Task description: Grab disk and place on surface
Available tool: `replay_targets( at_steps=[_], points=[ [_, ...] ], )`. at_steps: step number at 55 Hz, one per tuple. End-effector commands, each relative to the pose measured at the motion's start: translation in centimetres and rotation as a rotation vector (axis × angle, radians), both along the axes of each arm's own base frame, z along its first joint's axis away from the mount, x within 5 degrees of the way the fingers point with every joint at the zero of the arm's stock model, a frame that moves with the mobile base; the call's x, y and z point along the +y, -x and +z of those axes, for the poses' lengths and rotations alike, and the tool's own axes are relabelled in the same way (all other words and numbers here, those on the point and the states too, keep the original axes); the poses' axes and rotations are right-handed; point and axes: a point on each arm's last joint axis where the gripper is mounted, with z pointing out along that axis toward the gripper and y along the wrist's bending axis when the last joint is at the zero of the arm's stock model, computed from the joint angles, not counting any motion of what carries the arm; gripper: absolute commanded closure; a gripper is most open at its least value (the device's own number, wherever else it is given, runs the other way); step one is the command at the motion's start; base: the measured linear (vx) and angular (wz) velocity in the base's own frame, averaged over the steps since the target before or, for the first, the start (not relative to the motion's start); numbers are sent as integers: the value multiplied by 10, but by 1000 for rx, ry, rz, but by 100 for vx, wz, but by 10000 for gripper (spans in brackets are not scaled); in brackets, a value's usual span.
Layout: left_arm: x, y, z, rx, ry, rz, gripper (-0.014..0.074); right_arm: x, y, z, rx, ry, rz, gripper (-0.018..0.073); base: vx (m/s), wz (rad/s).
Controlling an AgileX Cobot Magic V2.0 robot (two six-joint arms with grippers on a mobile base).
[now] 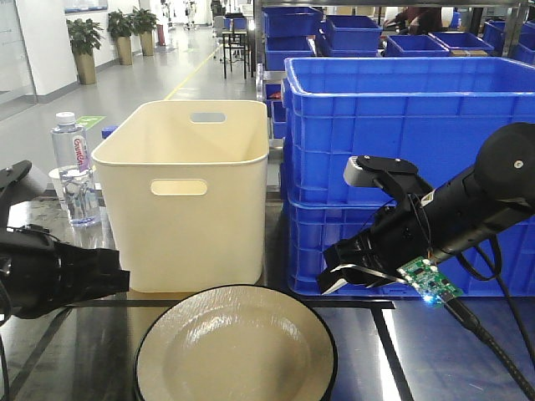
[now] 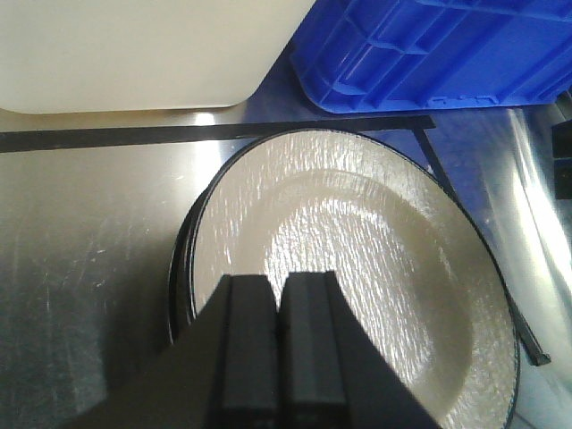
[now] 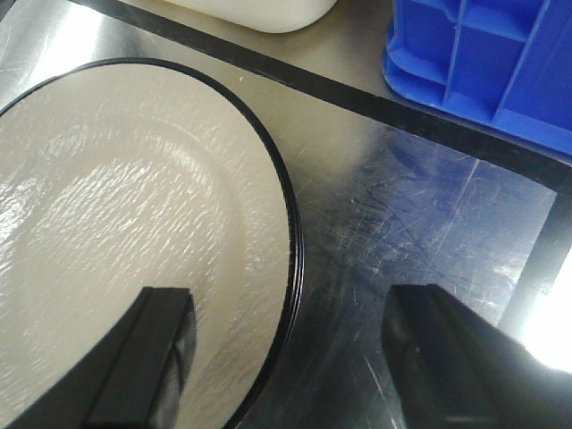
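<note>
- While the disk rests on the counter, right gripper straddles its rim, jaws wide and empty; it stays open and still next.
- Left gripper hovers, jaws together, empty.

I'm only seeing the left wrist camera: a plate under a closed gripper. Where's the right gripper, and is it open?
Observer: The right gripper is open and straddles the plate at its right rim, with one finger over the plate and the other over the tabletop.
Operator: Is it touching the plate?
Observer: No, it's well above the plate. The front view shows it in front of the stacked blue crates.
Operator: Is there anything on the left that I can't see?
Observer: A water bottle stands left of the cream bin, beyond the left gripper.
</note>
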Motion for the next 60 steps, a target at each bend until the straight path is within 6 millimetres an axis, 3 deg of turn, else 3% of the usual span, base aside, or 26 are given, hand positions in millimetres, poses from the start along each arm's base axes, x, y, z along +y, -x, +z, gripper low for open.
replay_targets(
  at_steps=[1,17,28,40,50,51,60],
  points=[
    [2,4,23,-102,52,35,605,-3,7,30,-115,-47,-17,69,0,0],
    [4,6,19,-192,-3,80,605,-3,7,30,-116,-46,-16,69,0,0],
    [9,53,-3,-500,-43,193,605,-3,7,30,-114,-46,-15,69,0,0],
    [37,120,-72,-673,-91,278,605,-3,7,30,-114,-46,-15,69,0,0],
    [54,168,-111,-821,-102,277,603,-3,7,30,-114,-45,-15,69,0,0],
    [61,181,-129,-825,-105,305,603,-3,7,30,-114,-46,-15,69,0,0],
    [71,193,-158,-730,-123,411,602,-3,7,30,-114,-46,-15,69,0,0]
  ],
)
